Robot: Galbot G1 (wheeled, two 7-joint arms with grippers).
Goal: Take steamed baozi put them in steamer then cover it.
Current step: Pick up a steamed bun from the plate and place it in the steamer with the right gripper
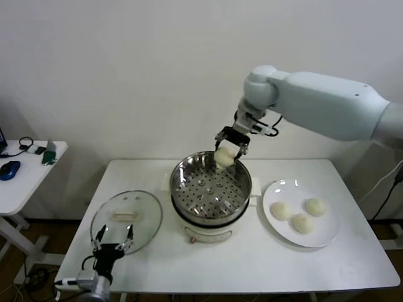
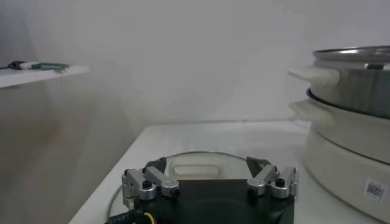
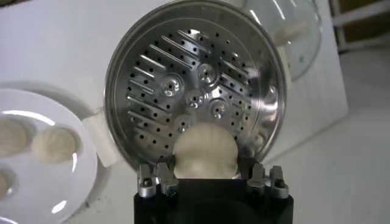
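My right gripper [image 1: 226, 151] hangs over the far rim of the shiny steamer [image 1: 189, 173] and is shut on one cream-white baozi [image 1: 224, 157]. In the right wrist view that baozi [image 3: 205, 151] sits between the jaws above the steamer's perforated floor [image 3: 189, 79]. Three more baozi [image 1: 302, 223] lie on the white plate [image 1: 330, 236] to the right. The glass cover [image 1: 148, 217] with its cream handle rests flat on the table to the left of the steamer. My left gripper [image 1: 113, 242] stands open at the cover's near edge; in the left wrist view the cover [image 2: 201, 164] shows between its fingers.
The steamer sits on a white cooker base [image 2: 347, 164] with side handles. A small side table [image 1: 25, 167] with a mouse and cables stands at the far left. The white table's front edge [image 1: 252, 290] runs near the left gripper.
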